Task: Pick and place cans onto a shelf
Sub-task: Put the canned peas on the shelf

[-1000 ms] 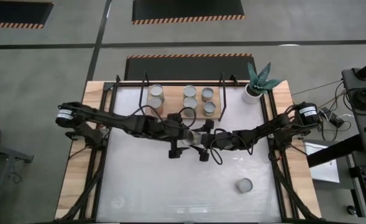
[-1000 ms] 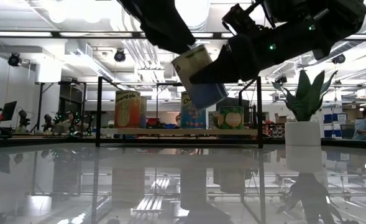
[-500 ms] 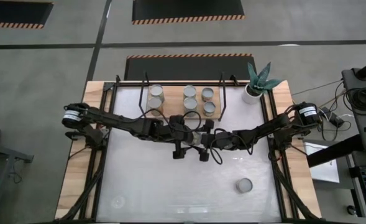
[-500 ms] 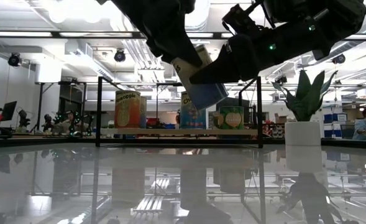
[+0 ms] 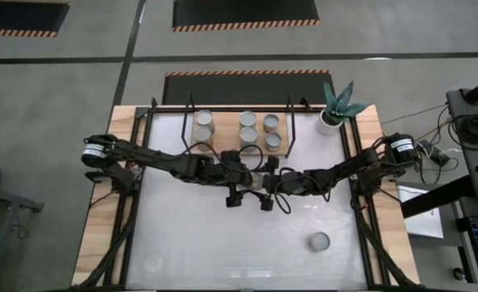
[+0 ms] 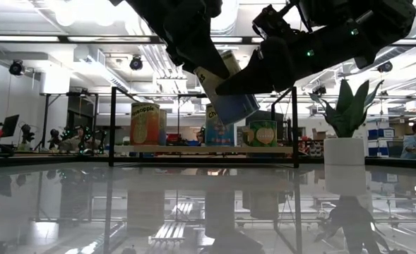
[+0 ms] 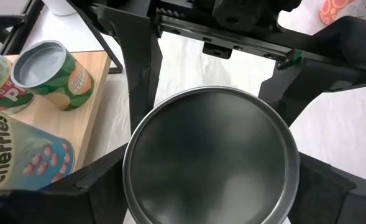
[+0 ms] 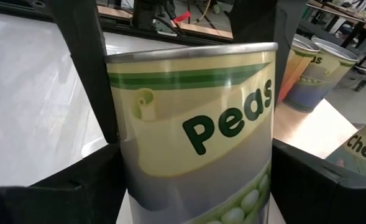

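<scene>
Mid-worktop, a handover: the left hand (image 5: pixel 243 180) straddles the lidded end of a peas can (image 6: pixel 229 88), its fingers now closed on it, while the right hand (image 5: pixel 264 183) holds the can's body, tilted and clear of the worktop (image 5: pixel 190 243). Next, the left must stay clamped as the right lets go. Behind them the shelf (image 5: pixel 222 146) carries six cans, with a bare gap left of centre. A plant pot (image 5: pixel 329 120) stands right of it; a stray can (image 5: pixel 319 241) waits near the front right.
</scene>
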Robot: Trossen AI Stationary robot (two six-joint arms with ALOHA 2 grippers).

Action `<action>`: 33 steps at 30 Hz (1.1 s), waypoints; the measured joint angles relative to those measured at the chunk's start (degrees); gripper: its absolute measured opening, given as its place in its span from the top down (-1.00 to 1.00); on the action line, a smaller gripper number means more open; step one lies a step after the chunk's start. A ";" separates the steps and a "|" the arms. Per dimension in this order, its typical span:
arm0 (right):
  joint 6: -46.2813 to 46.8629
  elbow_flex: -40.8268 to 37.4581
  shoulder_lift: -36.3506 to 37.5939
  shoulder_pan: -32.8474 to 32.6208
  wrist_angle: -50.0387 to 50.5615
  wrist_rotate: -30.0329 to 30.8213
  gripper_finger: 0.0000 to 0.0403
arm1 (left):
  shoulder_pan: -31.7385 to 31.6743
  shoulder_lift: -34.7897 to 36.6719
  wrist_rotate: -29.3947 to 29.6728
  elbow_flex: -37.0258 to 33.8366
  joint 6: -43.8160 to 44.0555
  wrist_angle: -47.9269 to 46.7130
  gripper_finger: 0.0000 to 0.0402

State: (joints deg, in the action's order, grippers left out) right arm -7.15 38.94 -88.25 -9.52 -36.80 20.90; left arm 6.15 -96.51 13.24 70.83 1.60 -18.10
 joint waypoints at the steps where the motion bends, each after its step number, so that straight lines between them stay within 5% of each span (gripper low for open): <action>1: 0.15 0.00 0.00 0.00 0.00 -0.09 -0.58 | 0.00 0.00 -0.09 0.00 -0.01 0.01 -0.54; 12: 2.39 -0.04 2.90 0.00 2.17 -0.32 -0.75 | 0.02 1.60 -0.31 4.57 0.23 -9.83 -0.54; 16: 4.16 -0.06 6.98 0.00 7.43 -0.32 -0.75 | 0.34 1.77 -0.48 9.90 -9.42 -24.66 -0.54; 22: 5.61 -0.05 14.12 0.00 16.24 -0.32 -0.75 | 0.73 1.80 -9.29 13.31 -25.51 -36.12 -0.54; 28: 7.14 -0.07 16.32 0.00 18.98 -0.32 -0.76 | -3.05 1.73 0.39 13.48 -30.85 -38.63 -0.54; 33: 7.18 -0.09 14.82 0.00 18.58 -0.34 -0.76 | -9.80 1.73 0.30 13.42 -34.75 -38.48 -0.54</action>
State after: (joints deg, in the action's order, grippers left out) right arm 0.03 38.85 -73.43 -9.52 -18.22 20.56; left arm -3.65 -94.78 13.53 84.24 -33.15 -56.58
